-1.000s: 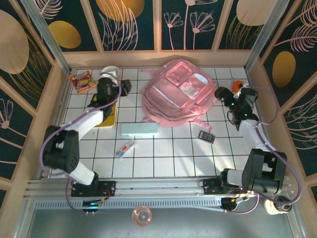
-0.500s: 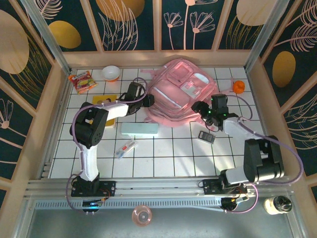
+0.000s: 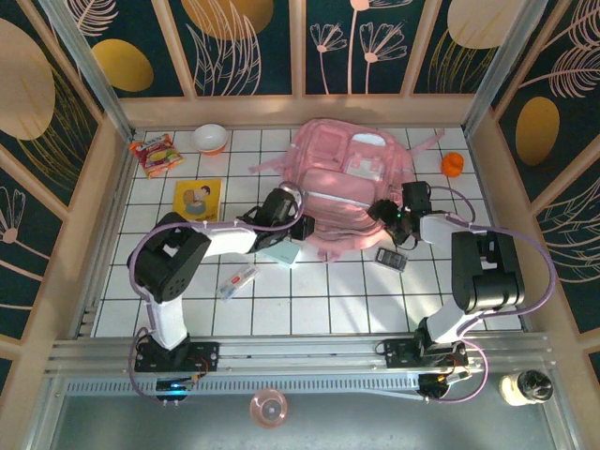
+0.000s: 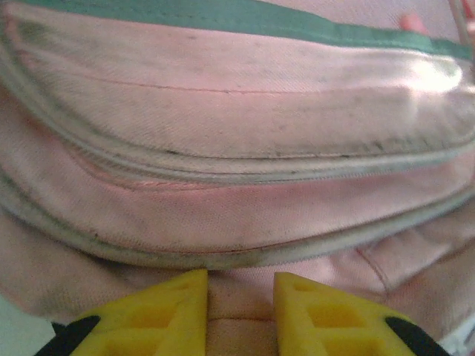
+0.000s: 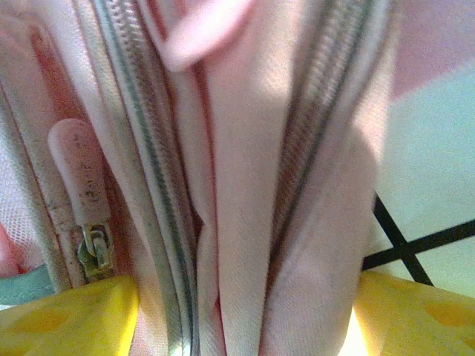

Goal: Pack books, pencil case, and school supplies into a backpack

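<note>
Top external view: the large soft pink backpack (image 3: 347, 173) lies near the back wall of the white tiled table (image 3: 328, 300), its near edge bunched between both arms. There the left gripper (image 3: 302, 228) is part open and closing; in the left wrist view its 2 yellow fingers (image 4: 174, 308) stand apart, pink cloth between and beyond them. The right gripper (image 3: 382, 211) is spread wide, astride the zipped seam. The thin yellow book (image 3: 198, 199) lies well to the left. The pale mint-green pencil case (image 3: 284, 253) sits partly under the left arm. The clear slim packet (image 3: 237, 280) and dark grey calculator (image 3: 391, 259) rest on bare tiles nearer the front.
</note>
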Robot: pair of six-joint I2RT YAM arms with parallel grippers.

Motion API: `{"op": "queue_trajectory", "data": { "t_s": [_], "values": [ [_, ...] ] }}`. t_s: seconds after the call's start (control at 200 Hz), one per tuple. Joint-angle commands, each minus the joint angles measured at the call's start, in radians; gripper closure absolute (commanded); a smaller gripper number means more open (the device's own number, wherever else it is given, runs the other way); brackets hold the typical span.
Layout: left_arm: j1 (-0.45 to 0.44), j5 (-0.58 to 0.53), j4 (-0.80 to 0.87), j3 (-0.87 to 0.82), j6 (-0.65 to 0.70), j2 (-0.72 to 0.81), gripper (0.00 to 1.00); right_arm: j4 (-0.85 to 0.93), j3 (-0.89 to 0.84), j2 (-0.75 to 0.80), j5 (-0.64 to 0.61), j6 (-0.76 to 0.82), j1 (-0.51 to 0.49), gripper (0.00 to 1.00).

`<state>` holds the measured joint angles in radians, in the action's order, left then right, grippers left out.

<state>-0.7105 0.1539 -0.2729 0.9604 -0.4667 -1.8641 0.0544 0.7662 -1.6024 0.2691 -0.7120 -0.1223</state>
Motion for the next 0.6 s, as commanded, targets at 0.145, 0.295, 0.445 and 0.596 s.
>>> {"op": "queue_trajectory", "data": {
  "t_s": [0.145, 0.295, 0.445, 0.596],
  "values": [
    [-0.090, -0.013, 0.159, -0.177, -0.099, 0.116, 0.76, -0.006, -0.015, 0.019, 0.009, 0.038, -0.075, 0.25],
    [-0.093, -0.046, 0.204, -0.256, -0.138, 0.215, 0.77, 0.004, -0.071, 0.091, -0.008, -0.005, -0.140, 0.25],
    [-0.093, -0.069, 0.239, -0.322, -0.173, 0.285, 0.79, 0.031, -0.115, 0.171, -0.061, -0.060, -0.219, 0.25],
    [-0.094, -0.092, 0.276, -0.370, -0.215, 0.355, 0.79, 0.031, -0.160, 0.251, -0.101, -0.138, -0.293, 0.25]
  ]
}}
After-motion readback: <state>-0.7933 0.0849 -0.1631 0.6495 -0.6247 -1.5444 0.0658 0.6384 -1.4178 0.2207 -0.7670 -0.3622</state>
